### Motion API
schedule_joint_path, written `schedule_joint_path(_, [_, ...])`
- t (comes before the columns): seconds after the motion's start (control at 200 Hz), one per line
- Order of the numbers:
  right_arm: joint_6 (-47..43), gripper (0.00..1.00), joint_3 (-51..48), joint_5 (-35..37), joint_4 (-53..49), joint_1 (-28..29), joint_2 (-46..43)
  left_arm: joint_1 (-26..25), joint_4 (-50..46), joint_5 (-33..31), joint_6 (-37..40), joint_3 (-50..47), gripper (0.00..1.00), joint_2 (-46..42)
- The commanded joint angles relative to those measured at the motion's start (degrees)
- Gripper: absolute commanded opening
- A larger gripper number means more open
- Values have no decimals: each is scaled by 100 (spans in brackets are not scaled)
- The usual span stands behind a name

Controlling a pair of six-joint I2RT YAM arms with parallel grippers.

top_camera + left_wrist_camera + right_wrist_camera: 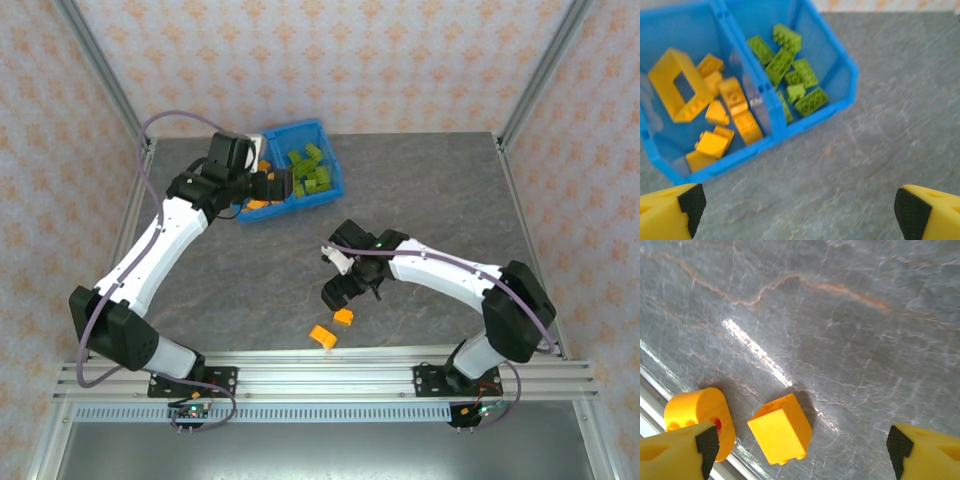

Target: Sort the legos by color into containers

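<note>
Now the right gripper (802, 449) was spread wide, empty, above an orange brick (780, 429) near the table's near edge. It needed to be lowered straight onto the flat sides. The left gripper (800, 205) was seen open and empty too.

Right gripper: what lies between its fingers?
Between the right gripper's fingers: an orange brick on the table, touching neither, in the right wrist view; another orange piece sits beside one finger.

In the overhead view, the left end effector (280, 186) covers much of the blue bin's (337, 172) left compartment and hides most of the orange bricks (262, 205) there. In the left wrist view, the bin runs off the top and left edges and is slightly blurred. At the lower left of the right wrist view, a finger (677, 455) of the right end effector (800, 455), cut by the bottom edge, overlaps a round orange piece (697, 410).
</note>
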Motion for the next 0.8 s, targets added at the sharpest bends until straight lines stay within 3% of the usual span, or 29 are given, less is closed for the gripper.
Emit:
schedule_joint_path(0.0, [-241,86,-107,-146,-124,86,179,-24,35,-183,133,-240,100,-509])
schedule_joint_path(0.42, [-181,68,-73,541,-431,522,835,-21,62,-242,107,-263,100,-406])
schedule_joint_path(0.796, [-107,39,-44,696,-492,584,1027,-24,107,-239,89,-351,100,-382])
